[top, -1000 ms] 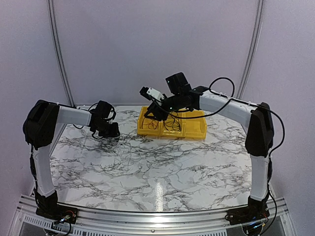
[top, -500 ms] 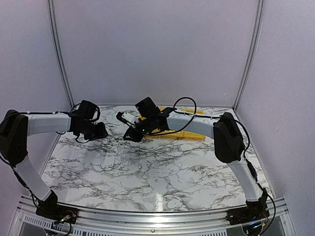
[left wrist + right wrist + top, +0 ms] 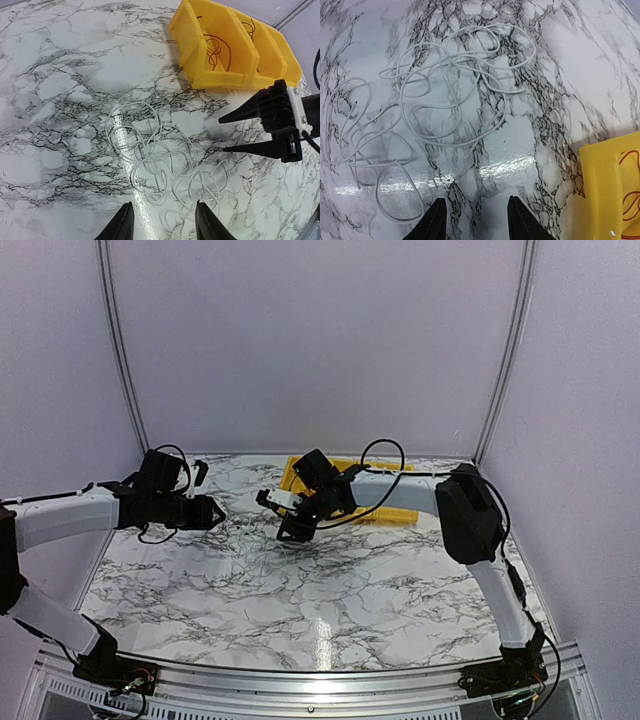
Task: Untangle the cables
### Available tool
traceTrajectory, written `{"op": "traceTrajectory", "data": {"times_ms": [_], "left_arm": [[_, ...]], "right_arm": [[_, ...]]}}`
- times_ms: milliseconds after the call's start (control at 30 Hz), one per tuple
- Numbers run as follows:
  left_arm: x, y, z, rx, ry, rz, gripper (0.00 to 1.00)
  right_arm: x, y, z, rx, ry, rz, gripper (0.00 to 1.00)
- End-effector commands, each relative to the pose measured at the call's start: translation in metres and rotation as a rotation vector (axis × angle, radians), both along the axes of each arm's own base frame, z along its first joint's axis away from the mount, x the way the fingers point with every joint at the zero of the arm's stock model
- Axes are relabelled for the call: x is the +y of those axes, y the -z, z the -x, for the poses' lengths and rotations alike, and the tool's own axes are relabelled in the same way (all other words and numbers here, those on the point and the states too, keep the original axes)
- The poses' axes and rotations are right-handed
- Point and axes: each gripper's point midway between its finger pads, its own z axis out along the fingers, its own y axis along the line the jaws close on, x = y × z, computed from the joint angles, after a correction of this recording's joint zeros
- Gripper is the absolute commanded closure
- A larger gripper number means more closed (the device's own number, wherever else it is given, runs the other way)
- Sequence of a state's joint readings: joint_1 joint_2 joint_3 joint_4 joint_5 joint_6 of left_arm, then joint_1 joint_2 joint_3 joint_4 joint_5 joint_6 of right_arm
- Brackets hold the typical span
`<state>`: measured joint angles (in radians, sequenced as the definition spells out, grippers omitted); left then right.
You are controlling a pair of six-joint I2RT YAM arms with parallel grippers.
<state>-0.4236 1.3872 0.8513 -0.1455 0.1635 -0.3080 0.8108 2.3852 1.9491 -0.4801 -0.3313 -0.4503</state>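
Observation:
The cables I see are thin white wires in a loose tangle (image 3: pixel 165 165) flat on the marble table; the tangle also shows in the right wrist view (image 3: pixel 435 105). My left gripper (image 3: pixel 164 222) is open and empty, hovering just at the near side of the tangle. My right gripper (image 3: pixel 476 217) is open and empty, above bare table beside the tangle. In the left wrist view the right gripper (image 3: pixel 250 132) points at the tangle from the right. From above, the left gripper (image 3: pixel 210 511) and the right gripper (image 3: pixel 292 530) face each other.
A row of yellow bins (image 3: pixel 260 65) stands at the back of the table, partly behind the right arm in the top view (image 3: pixel 390 510). A dark coiled wire (image 3: pixel 217 50) lies in one bin. A bin corner (image 3: pixel 615 190) is close to my right gripper.
My right gripper has left the yellow bins and come down to the left over the table. My left arm has risen, its gripper now pointing right toward the tangle.

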Motion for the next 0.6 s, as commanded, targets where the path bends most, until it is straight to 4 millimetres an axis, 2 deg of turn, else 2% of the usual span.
{"op": "traceTrajectory", "data": {"times_ms": [0, 100, 333, 500, 567], "left_arm": [[-0.006, -0.020, -0.002, -0.094, 0.058, 0.018, 0.55], [-0.006, -0.018, 0.001, -0.089, 0.055, 0.022, 0.55], [-0.005, -0.002, 0.007, -0.051, 0.050, 0.028, 0.54], [-0.005, 0.000, 0.008, -0.049, 0.047, 0.033, 0.54], [-0.004, 0.000, 0.007, -0.051, 0.042, 0.036, 0.54]], "right_arm": [[0.000, -0.004, 0.019, -0.003, -0.099, 0.010, 0.57], [0.001, 0.006, 0.020, 0.003, -0.105, 0.024, 0.57], [0.002, 0.014, 0.017, 0.017, -0.087, 0.031, 0.57], [-0.012, -0.003, 0.006, -0.012, -0.050, 0.034, 0.57], [-0.018, -0.012, 0.011, -0.009, -0.081, 0.027, 0.57]]}}
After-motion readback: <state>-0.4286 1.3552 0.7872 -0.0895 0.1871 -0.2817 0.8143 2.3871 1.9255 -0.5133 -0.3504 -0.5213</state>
